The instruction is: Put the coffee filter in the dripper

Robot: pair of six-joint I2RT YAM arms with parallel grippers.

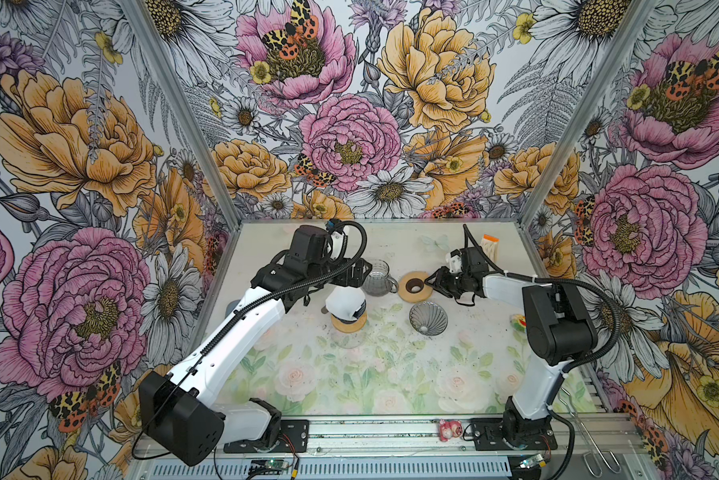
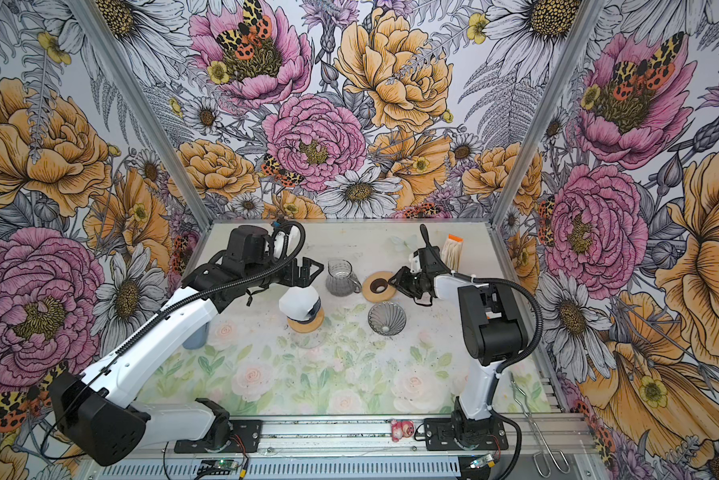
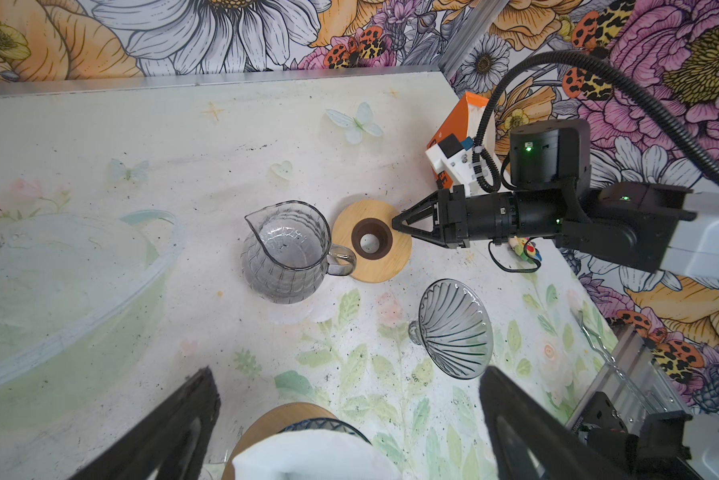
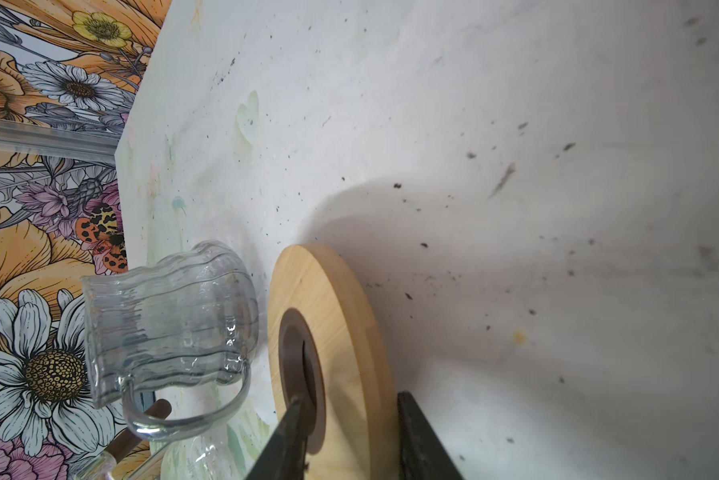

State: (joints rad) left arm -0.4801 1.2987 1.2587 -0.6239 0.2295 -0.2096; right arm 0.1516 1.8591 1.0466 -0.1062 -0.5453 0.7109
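At the middle of the table, a little left, the white coffee filter (image 1: 344, 302) sits in the dripper (image 1: 352, 325), its paper rising well above the wooden collar. To the right a second dripper (image 1: 428, 318) of ribbed glass stands upright on the surface. Farther back stand a glass pitcher (image 1: 376, 277) and, just beside its handle, a wooden ring (image 1: 415, 286) with a dark centre, lying flat. An orange-and-white box (image 1: 490, 249) stands at the far right.

The table (image 1: 349, 386) is pale, printed with roses and green leaves and flecked with dark specks. The walls (image 1: 100, 145) on three sides carry large pink and orange flowers with spotted moths, joined by metal posts.

The left gripper (image 1: 357, 272) hangs above and just behind the filter with its jaws spread wide and nothing between them. The right gripper (image 1: 431, 283) reaches in at the ring's right edge. Its jaws stand partly apart and straddle the ring's band, one finger over its top face and the other just outside the rim.
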